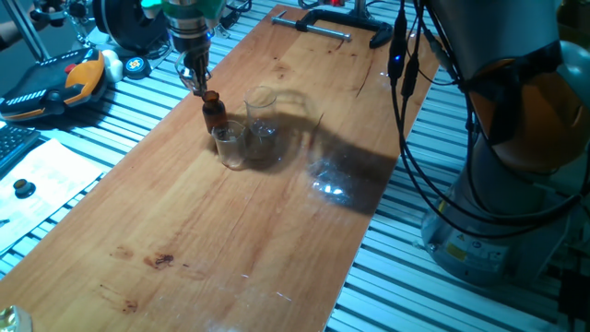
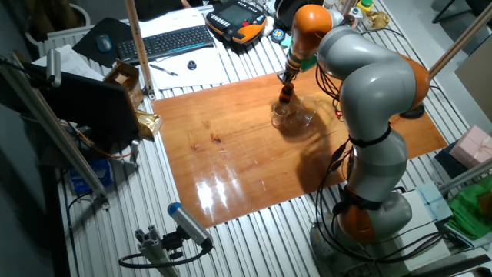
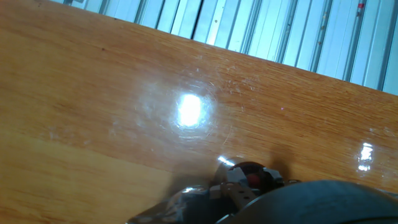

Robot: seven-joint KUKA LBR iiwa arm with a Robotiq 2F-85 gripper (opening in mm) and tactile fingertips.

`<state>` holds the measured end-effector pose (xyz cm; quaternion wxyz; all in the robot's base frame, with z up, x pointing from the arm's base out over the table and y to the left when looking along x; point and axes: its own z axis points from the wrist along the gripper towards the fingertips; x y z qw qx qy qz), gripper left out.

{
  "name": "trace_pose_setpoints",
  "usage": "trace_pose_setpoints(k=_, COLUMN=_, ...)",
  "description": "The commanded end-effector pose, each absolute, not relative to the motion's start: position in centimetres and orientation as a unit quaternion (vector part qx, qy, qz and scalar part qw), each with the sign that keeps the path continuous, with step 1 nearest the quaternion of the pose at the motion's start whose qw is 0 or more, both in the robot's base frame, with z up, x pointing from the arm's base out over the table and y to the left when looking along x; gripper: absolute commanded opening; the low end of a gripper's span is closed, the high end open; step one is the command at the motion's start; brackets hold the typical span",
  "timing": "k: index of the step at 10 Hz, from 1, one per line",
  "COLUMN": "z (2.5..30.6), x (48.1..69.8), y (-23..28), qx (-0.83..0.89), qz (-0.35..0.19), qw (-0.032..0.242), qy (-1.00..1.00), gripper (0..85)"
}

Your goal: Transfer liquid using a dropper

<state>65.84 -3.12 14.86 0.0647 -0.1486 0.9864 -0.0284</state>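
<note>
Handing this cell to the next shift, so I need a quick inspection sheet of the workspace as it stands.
Surface: wooden board on a slatted table, glossy, with glare patches.
Job's things: amber bottle, small glass cup and larger cup clustered together; dropper at the end effector, too small to make out.
Clutter: black clamp at the board's far end.
End effector: just above the bottle's mouth; open or shut cannot be told.
Cables: black cables hang along the arm.
Surroundings: keyboard, teach pendant, cardboard box.
</note>
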Motion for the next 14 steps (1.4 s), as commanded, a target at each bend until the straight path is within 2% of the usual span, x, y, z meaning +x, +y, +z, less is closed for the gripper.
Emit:
trace_pose_setpoints(k=1, z=14.83, x=65.83, y=-3.14, qx=-0.150, qz=-0.033, qw=0.064, qy=0.986, gripper=22.7)
trace_pose_setpoints(k=7, z=14.26, x=65.72, y=-3.26, qx=-0.155, qz=-0.036, qw=0.063, qy=0.985, gripper=23.7)
trace_pose_setpoints(k=9, z=14.19, x=65.66, y=-3.23, qx=-0.156, qz=-0.041, qw=0.064, qy=0.985, gripper=27.0)
trace_pose_setpoints(k=14, z=14.14, x=65.75, y=-3.10, qx=-0.156, qz=-0.042, qw=0.064, qy=0.985, gripper=26.0)
